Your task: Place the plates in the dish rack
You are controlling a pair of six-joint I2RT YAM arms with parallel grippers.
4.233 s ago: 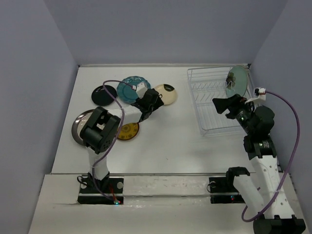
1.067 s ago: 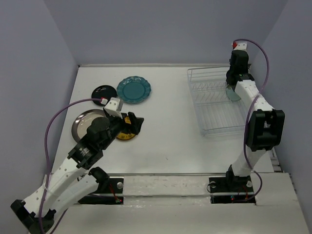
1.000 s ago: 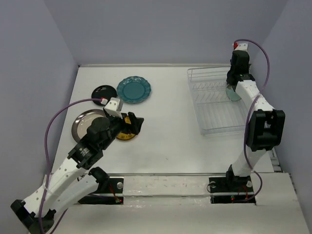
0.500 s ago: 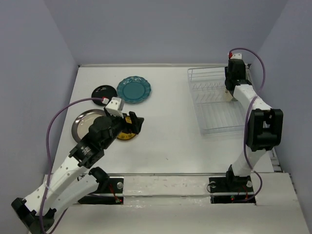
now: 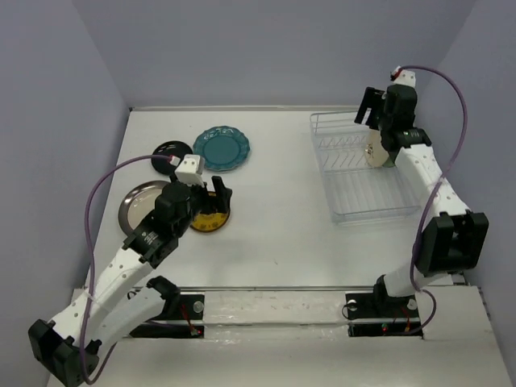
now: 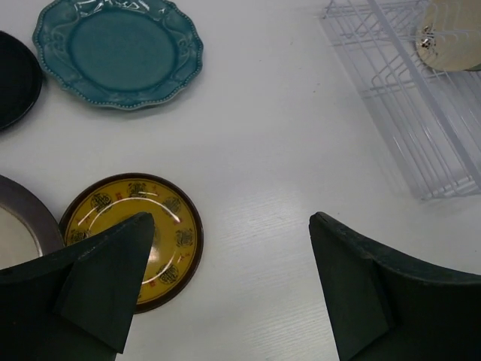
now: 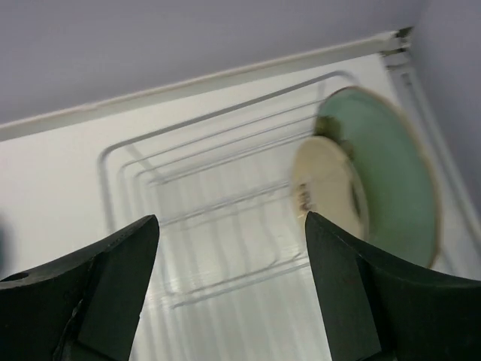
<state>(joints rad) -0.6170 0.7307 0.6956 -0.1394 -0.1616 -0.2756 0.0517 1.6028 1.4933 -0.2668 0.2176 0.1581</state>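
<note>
Though clenched a second earlier, the right claw (image 7: 231, 218) hung released above the white wire dish rack (image 5: 355, 201), the round cream plate (image 7: 327, 192) standing on edge, facing left, in its far-right corner; the left claw (image 6: 231, 218) gaped too.

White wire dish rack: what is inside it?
In the white wire dish rack, at its far right end, two plates stand on edge: a small round cream plate and, behind it, a larger round pale mint plate, its face partly covered by the cream one.
</note>
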